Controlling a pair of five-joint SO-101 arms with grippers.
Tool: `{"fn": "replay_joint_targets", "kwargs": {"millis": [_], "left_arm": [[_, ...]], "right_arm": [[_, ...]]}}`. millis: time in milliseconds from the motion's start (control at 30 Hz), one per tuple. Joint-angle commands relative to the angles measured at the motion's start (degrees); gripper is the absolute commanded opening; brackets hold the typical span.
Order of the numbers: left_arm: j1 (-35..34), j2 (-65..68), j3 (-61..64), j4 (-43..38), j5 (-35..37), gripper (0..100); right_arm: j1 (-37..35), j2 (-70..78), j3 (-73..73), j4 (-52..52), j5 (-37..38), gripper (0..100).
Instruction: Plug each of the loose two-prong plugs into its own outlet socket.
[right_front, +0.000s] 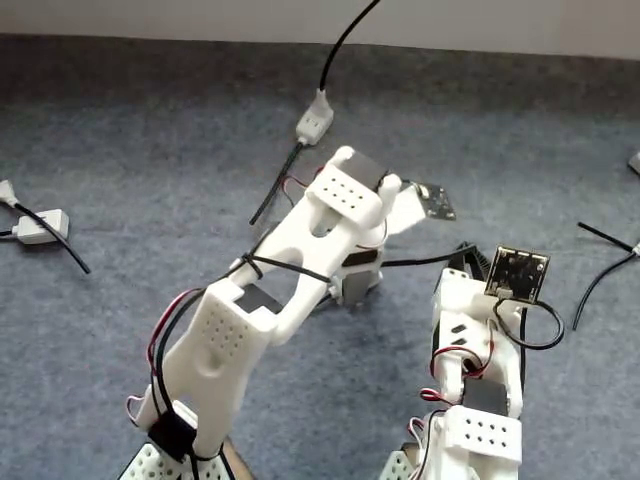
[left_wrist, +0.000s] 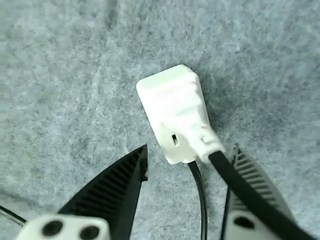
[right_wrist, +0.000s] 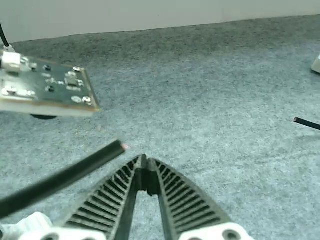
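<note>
A white socket block (left_wrist: 175, 112) lies on the grey carpet, with a thin black cable (left_wrist: 200, 192) leaving its near end. My left gripper (left_wrist: 190, 148) is open, one finger on each side of that near end, apart from it. A thicker black cable (left_wrist: 240, 185) crosses in front of one finger. Another white socket block (right_front: 315, 118) with a black cable lies beyond the left arm (right_front: 300, 260). My right gripper (right_wrist: 145, 161) is shut on nothing, low over the carpet, beside a loose black cable end (right_wrist: 117, 147).
A third white block (right_front: 40, 226) with a cable and a small plug (right_front: 6, 190) lies at the far left. A loose black cable (right_front: 600, 235) and a white piece (right_front: 635, 160) lie at the right edge. The right arm (right_front: 480, 370) stands at the lower right.
</note>
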Motion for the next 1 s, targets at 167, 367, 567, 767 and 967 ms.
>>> {"fn": "replay_joint_targets", "kwargs": {"millis": [167, 367, 567, 767, 967], "left_arm": [[1.1, -0.1, -1.0, -4.8, 1.9, 26], [2.0, 4.4, -1.3, -7.6, 5.5, 26], [2.9, 6.4, -1.4, -7.9, 5.5, 19], [2.0, 5.9, -9.5, -7.6, 5.5, 9], [-1.8, 6.3, -23.7, -8.7, 12.1, 8]], "right_arm": [[-0.6, -0.2, 4.1, -1.3, -0.2, 0.6], [-0.6, -0.2, 4.1, -1.3, -0.2, 0.6], [-0.6, -0.2, 4.1, -1.3, -0.2, 0.6], [-0.6, -0.2, 4.1, -1.3, -0.2, 0.6], [-0.6, -0.2, 4.1, -1.3, -0.2, 0.6]]}}
